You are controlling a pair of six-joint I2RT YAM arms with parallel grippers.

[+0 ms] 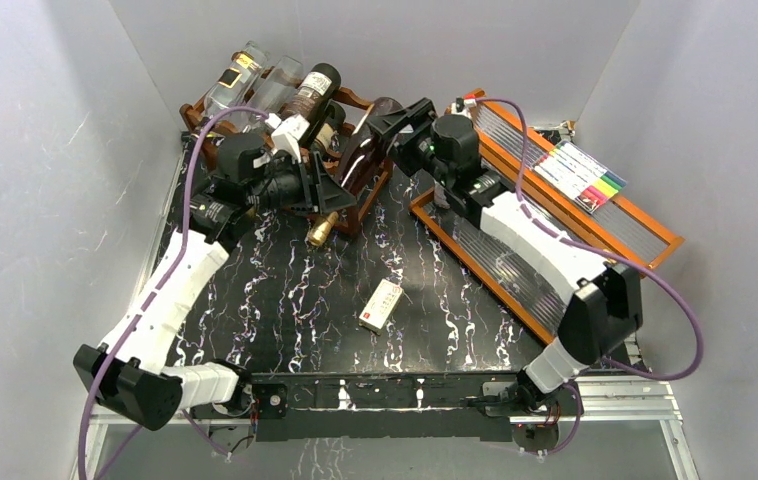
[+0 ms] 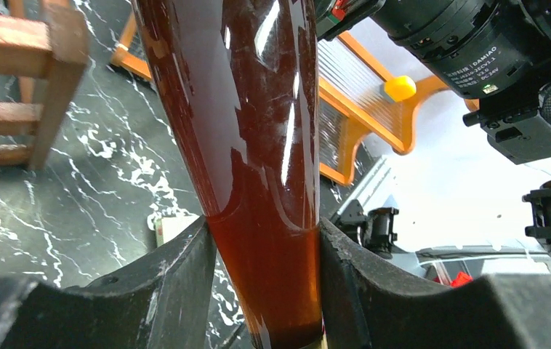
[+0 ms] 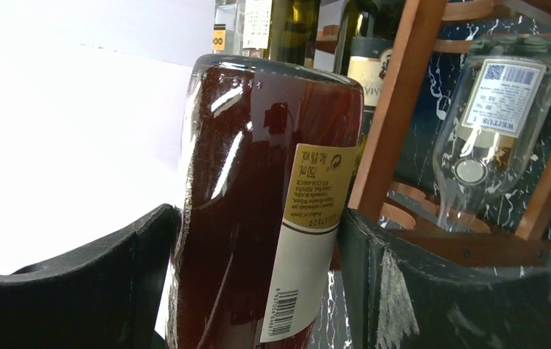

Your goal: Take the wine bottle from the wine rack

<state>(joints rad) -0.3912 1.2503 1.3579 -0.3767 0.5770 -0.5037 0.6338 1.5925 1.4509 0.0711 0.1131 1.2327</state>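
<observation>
The wine bottle (image 1: 363,160) is dark red-brown with a gold cap. It is held slanted in the air at the right end of the wine rack (image 1: 195,112), cap toward the near side. My left gripper (image 1: 321,195) is shut on its neck. In the left wrist view both fingers press the neck of the wine bottle (image 2: 258,145), with the left gripper (image 2: 269,291) around it. My right gripper (image 1: 395,128) is shut on the wide body. In the right wrist view the right gripper (image 3: 258,283) clasps the labelled wine bottle (image 3: 258,182) beside a post of the wine rack (image 3: 403,94).
Clear bottles (image 1: 238,75) and a dark labelled bottle (image 1: 311,98) lie on the rack. An orange-brown ribbed shelf (image 1: 555,215) stands at the right with a pack of markers (image 1: 583,172) on it. A small white box (image 1: 381,305) lies on the black marbled table (image 1: 285,300).
</observation>
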